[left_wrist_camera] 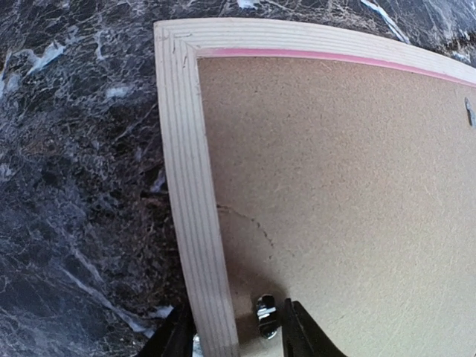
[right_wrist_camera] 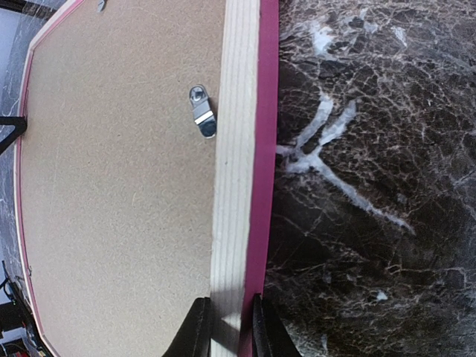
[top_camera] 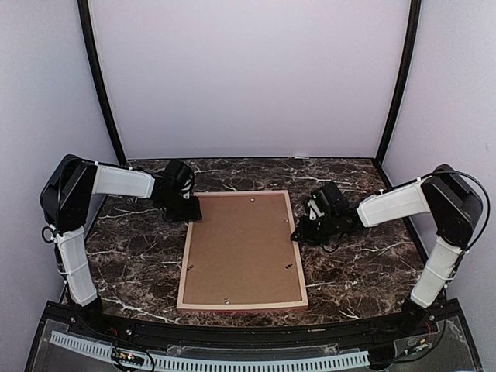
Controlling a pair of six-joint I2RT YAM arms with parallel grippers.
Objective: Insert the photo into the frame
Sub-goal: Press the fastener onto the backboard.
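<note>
Your right gripper (right_wrist_camera: 227, 331) is clamped on one rail of the frame (right_wrist_camera: 234, 149); your left gripper (left_wrist_camera: 236, 338) straddles the opposite rail, jaws apart.

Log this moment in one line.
frame face-down, backing board in | photo unseen | left fingers open astride far-left corner | right fingers pinching right rail

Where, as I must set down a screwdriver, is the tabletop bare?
Bare marble table left of the frame; right of it toward the near edge; a strip behind it. Crowded: its far-left corner at the left gripper, right rail at the right gripper.
</note>
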